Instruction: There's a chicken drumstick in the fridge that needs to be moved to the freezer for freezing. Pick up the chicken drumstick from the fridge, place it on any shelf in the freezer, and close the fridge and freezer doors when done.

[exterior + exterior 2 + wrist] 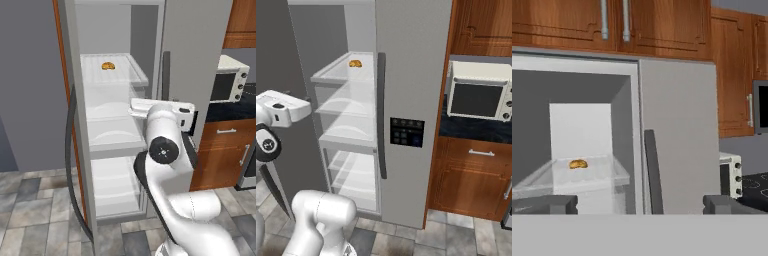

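Observation:
The fridge [112,130] stands open, its clear glass shelves [348,102] in plain sight. On the top shelf lies the golden-orange chicken drumstick [108,65] [355,63] [578,163]. To the right, the other tall grey door [411,75] is closed, so the freezer behind it is hidden; it carries a black dispenser panel [406,132] and a dark bar handle [653,170]. My gripper [637,205] is open and empty, held in front of the unit at mid height, facing the top shelf and the closed door's edge.
The open fridge door [30,85] swings out on the left with its dark handle [71,150]. A white toaster oven [478,92] sits on a dark counter to the right, above wooden drawers [476,175]. Wooden wall cabinets [612,25] hang overhead.

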Robot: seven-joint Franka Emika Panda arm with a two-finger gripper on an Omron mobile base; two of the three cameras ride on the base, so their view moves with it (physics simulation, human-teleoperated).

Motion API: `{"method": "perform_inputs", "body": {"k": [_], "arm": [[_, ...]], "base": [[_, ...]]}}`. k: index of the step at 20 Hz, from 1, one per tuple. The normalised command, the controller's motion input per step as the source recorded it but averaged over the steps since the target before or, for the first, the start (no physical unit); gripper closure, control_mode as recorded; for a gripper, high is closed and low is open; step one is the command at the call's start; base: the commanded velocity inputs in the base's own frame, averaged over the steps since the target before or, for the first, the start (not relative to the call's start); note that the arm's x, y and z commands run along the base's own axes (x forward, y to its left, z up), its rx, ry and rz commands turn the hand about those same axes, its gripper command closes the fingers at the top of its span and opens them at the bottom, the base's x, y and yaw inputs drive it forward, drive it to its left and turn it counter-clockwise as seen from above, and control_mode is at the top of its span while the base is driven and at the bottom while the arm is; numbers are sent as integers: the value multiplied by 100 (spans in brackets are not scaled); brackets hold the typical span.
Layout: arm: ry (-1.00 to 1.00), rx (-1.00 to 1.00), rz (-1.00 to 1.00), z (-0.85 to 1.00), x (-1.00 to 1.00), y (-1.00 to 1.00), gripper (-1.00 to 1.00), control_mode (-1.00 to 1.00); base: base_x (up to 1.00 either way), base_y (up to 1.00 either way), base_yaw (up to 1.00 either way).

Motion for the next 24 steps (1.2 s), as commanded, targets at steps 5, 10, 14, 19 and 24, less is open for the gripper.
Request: {"method": "perform_inputs", "body": {"k": [5,10,14,19,24], "arm": [[1,-1,-17,-39,-44,50,-100,-100],[0,0,-6,-18,-24,53,-100,-100],[0,0,0,-43,-13,61,-100,-100],[-3,0,0,-57,0,60,-100,-100],[-1,0,-2,-56,0,73,-100,-100]], "base": [[0,0,0],[0,0,0],[0,0,0],[0,0,0],[0,0,0]]}}
